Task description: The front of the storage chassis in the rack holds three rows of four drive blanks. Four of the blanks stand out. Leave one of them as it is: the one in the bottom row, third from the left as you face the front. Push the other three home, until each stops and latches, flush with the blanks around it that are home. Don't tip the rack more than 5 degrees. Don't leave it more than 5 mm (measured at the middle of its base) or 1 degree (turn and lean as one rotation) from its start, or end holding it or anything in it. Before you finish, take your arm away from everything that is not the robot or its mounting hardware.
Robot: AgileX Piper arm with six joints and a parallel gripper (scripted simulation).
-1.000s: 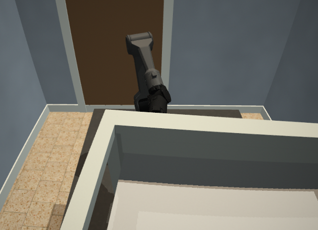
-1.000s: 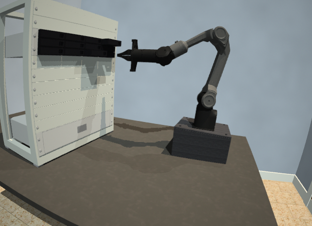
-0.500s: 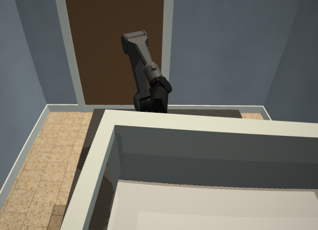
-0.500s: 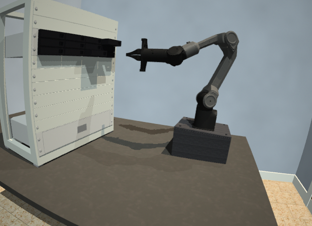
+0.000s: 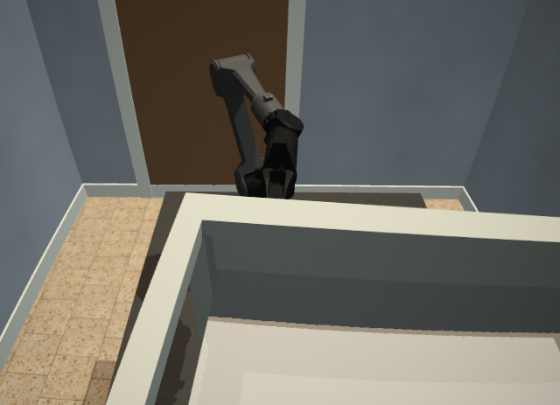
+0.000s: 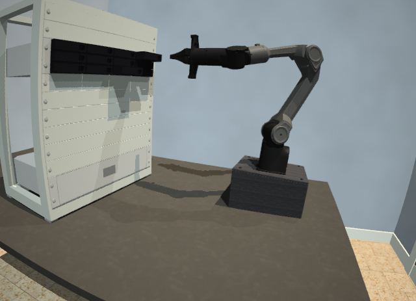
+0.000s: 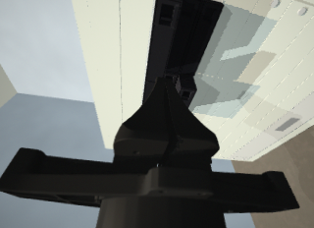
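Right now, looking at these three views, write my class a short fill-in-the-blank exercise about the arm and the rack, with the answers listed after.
1. The gripper has its fingers ____ and holds nothing.
2. Between the gripper's tip and the protruding drive blank there is a visible ____.
3. The arm stands on a dark ____ on the table top.
4. The drive blanks are coloured ____, set in a pale rack.

Answers: shut; gap; pedestal; black

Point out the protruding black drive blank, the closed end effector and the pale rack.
Protruding black drive blank (image 6: 149, 56), exterior view, its side face.
Closed black end effector (image 6: 171, 56), exterior view, its tip, apart from the blank.
Pale rack (image 6: 37, 99), exterior view, front corner post.
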